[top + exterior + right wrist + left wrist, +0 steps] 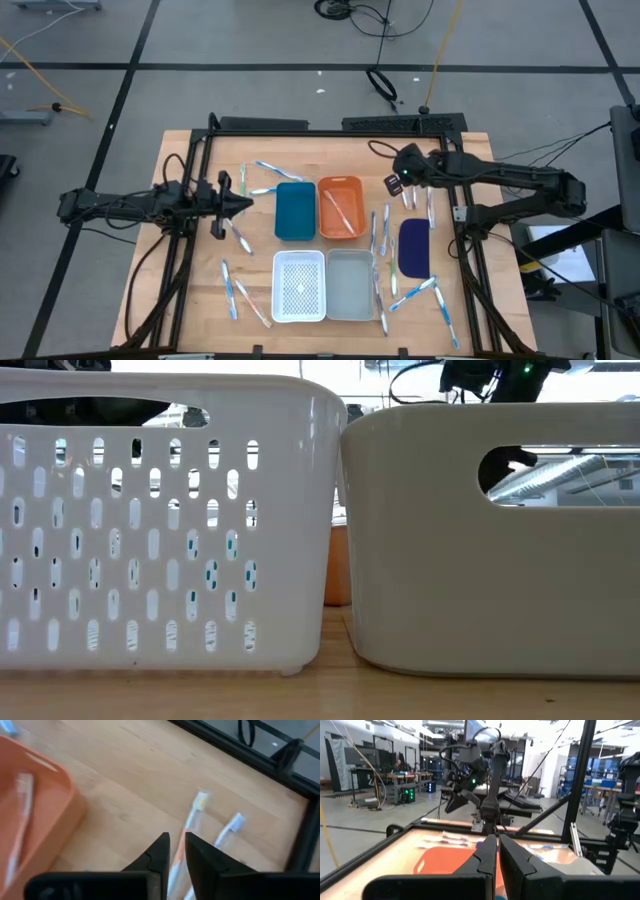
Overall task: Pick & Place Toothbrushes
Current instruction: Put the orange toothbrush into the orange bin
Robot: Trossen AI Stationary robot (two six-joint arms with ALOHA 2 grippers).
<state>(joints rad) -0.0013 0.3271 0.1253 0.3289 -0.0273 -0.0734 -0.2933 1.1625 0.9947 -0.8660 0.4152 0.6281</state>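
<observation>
Step in hand: pick phase, right arm; judged to be opening above one toothbrush on the worktop beside the orange tray (340,208).
Right gripper (177,842): up at the far right of the worktop (200,290), near the frame rail; jaws nearly together with a narrow gap between the tips.
Held or not: orange-necked toothbrush (192,820) lies on the worktop, well below the jaws, head with pale bristles pointing away; not held.
Neighbour: a second toothbrush (227,829), white-headed, lies just beside it, close enough to get dragged along.
Left gripper (497,852): parked over the left part of the worktop, level with the blue tray (294,211), pointing toward it; jaws pressed together, nothing seen between them.
Task's things: loose toothbrushes (240,295) scattered over the worktop, left of the trays, along the far edge, and right around the dark blue pad (414,246); one already lies in the orange tray.
Other trays: white slotted tray (300,285) and grey tray (350,284) at the near side; contents not clear.
Progress, as judged: early; most toothbrushes not yet binned.
Next move calls for: a confirmed pinch on the handle, a straight lift clear of the neighbour, a short carry over the orange tray's rim, then release.
Risk: thin handle slipping or pivoting in a loose pinch.
</observation>
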